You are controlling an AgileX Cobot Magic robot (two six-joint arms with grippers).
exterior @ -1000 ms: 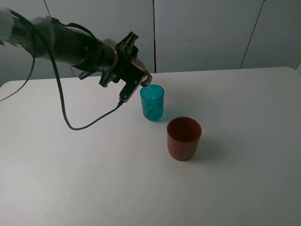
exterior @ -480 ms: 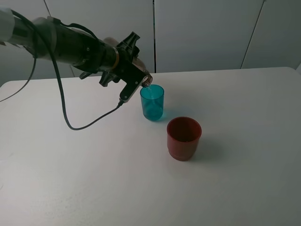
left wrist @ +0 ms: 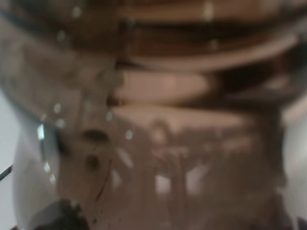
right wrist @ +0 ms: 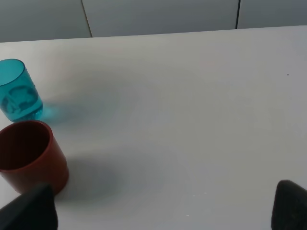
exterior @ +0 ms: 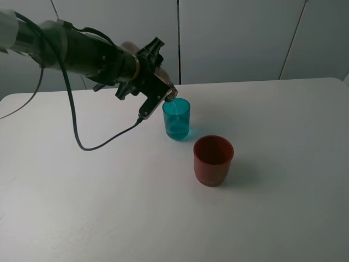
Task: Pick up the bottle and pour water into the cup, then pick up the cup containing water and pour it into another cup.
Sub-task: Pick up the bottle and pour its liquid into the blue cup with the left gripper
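A smooth white table (exterior: 272, 207) bears 2 cups. The left gripper (exterior: 154, 82) is clamped on the tall, clear, brownish-grey plastic bottle (left wrist: 163, 96). The bottle is ribbed, droplet-flecked and tilted. The wide, opaque red-brown plastic cup (exterior: 213, 161) stands upright. Near it, apart, the small translucent teal plastic tumbler (exterior: 176, 118) sits just under the bottle's open neck (exterior: 170, 94). The right gripper (right wrist: 160, 213) shows 2 dark fingertips spread apart.

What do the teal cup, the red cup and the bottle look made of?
Teal cup: likely plastic, translucent and smooth; light passes through its wall.
Red cup: probably plastic, opaque with a dull sheen; nothing shows through it.
Bottle: seemingly clear, brown-tinted plastic with a ribbed wall, glossy, with droplets on it.
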